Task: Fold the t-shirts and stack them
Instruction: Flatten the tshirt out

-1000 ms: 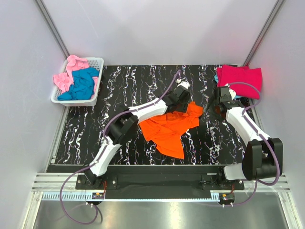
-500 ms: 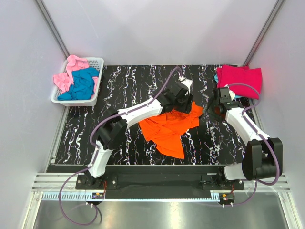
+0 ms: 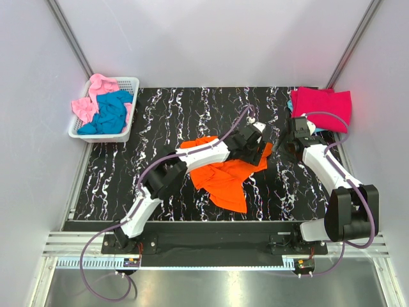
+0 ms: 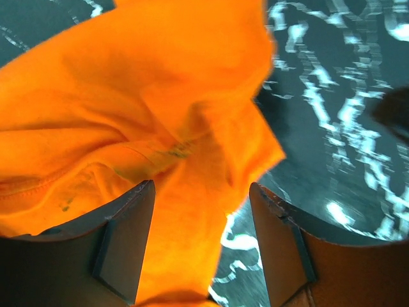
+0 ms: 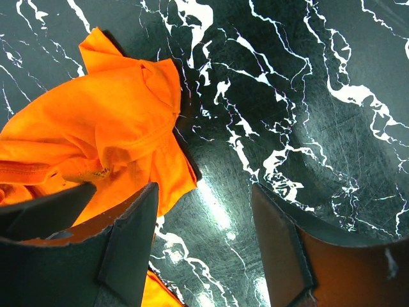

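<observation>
The orange shirt (image 3: pixel 225 178) is seen crumpled at the middle of the tabletop (image 3: pixel 121 173); the left gripper (image 4: pixel 201 187) is set over its far right edge, jaws wide apart, cloth between them unclamped; the right gripper (image 5: pixel 204 188) is held just beside, jaws spread, nothing gripped; a crimson shirt (image 3: pixel 323 102) is laid at the far right corner

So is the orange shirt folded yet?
Not folded. The orange t-shirt lies rumpled on the table, its edges uneven and its cloth bunched in creases.
</observation>
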`<state>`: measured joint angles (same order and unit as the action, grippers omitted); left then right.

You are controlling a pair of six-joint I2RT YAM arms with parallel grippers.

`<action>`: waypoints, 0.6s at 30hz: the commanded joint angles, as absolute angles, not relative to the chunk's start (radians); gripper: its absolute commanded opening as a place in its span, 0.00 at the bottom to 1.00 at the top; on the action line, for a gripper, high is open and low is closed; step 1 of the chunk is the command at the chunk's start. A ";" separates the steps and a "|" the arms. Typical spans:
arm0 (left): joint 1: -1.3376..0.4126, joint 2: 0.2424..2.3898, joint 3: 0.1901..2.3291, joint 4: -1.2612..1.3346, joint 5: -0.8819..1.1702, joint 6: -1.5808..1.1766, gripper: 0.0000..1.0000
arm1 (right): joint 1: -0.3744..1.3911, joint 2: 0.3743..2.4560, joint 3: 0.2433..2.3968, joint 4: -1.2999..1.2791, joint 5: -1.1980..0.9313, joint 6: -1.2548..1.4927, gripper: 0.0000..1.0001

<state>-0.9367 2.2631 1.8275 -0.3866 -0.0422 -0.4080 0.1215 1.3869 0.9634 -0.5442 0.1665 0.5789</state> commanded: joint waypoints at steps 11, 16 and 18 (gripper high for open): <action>-0.931 2.336 1.959 -0.338 -0.271 -0.361 0.66 | 0.118 1.379 0.985 -0.526 0.187 0.552 0.68; -0.928 2.347 1.973 -0.319 -0.284 -0.365 0.64 | 0.118 1.387 0.988 -0.525 0.189 0.549 0.68; -0.928 2.359 1.982 -0.321 -0.282 -0.368 0.55 | 0.117 1.390 0.989 -0.525 0.190 0.546 0.68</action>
